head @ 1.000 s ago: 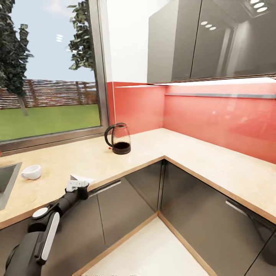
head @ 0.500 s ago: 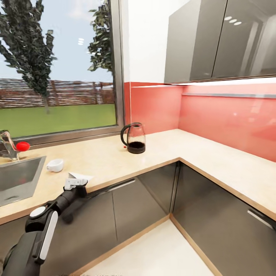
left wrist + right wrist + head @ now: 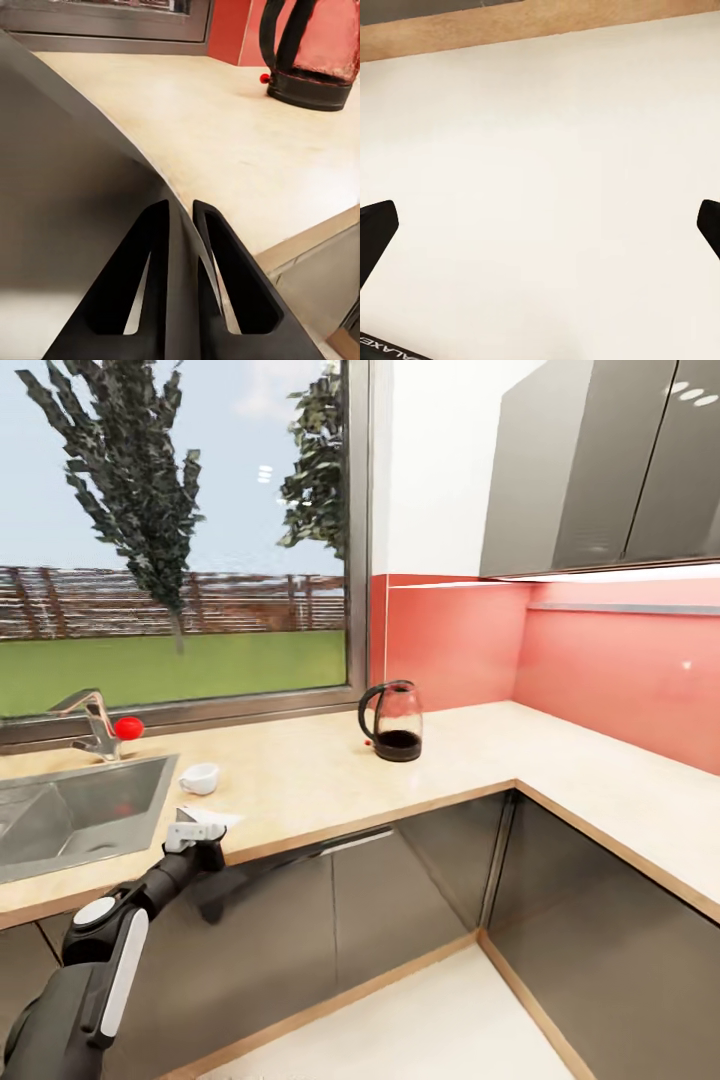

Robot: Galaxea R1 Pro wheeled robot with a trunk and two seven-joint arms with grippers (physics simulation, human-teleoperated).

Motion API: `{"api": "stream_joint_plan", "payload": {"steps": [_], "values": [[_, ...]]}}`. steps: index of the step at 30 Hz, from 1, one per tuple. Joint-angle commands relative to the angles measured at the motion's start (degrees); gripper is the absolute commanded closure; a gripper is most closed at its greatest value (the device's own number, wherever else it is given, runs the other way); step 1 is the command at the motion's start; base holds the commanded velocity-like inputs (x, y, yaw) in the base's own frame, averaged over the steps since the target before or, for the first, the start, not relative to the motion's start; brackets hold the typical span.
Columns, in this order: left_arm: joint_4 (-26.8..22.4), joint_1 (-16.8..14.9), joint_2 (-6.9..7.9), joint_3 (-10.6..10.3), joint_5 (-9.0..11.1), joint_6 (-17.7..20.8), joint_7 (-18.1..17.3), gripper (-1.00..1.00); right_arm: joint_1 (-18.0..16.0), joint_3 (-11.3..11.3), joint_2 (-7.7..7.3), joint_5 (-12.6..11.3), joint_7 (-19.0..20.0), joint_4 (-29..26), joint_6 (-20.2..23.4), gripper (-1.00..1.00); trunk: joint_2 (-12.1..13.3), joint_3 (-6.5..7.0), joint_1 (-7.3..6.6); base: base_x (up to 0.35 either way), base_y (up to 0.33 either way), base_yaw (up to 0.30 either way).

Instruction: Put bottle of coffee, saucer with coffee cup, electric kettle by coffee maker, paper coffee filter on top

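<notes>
- The sink (image 3: 75,815) is let into the table (image 3: 300,780) at the far left, with a tap (image 3: 90,718) behind it and a small red ball (image 3: 128,728) just beside the tap.
- The left arm reaches up from the lower left; its gripper (image 3: 195,830) is at the table's front edge, pinching the filter (image 3: 205,818).
- In the left wrist view, the gripper (image 3: 180,217) has its two black fingers (image 3: 146,277) pressed close on a thin grey-white sheet, the filter (image 3: 67,187), which curves up between them.
- The cup (image 3: 200,778) stands on the table just right of the sink, behind the left gripper and apart from it.
- The kettle (image 3: 393,721) stands upright further right, near the window frame and the red back wall, well apart from the cup; it also shows on the table in the left wrist view (image 3: 311,52).
- Grey cabinets (image 3: 600,470) hang on the wall at the upper right.
- The right gripper (image 3: 540,225) is spread wide over pale floor (image 3: 540,150), with nothing between its fingers.
</notes>
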Motion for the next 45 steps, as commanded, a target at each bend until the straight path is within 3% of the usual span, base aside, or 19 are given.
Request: {"api": "stream_joint_plan", "payload": {"steps": [1, 45], "values": [[-0.05, -0.05, -0.02, 0.11, -0.03, 0.37, -0.37, 1.00, -0.03, 0.13, -0.03, 0.55, -0.15, 0.01, -0.25, -1.00, -0.03, -0.06, 0.00, 0.000, 0.000, 0.272], [-0.09, -0.05, -0.02, 0.16, -0.02, 0.37, -0.42, 1.00, -0.03, 0.13, -0.03, 0.55, -0.17, 0.01, -0.26, -1.00, -0.03, -0.06, 0.00, 0.000, 0.000, 0.272]]}}
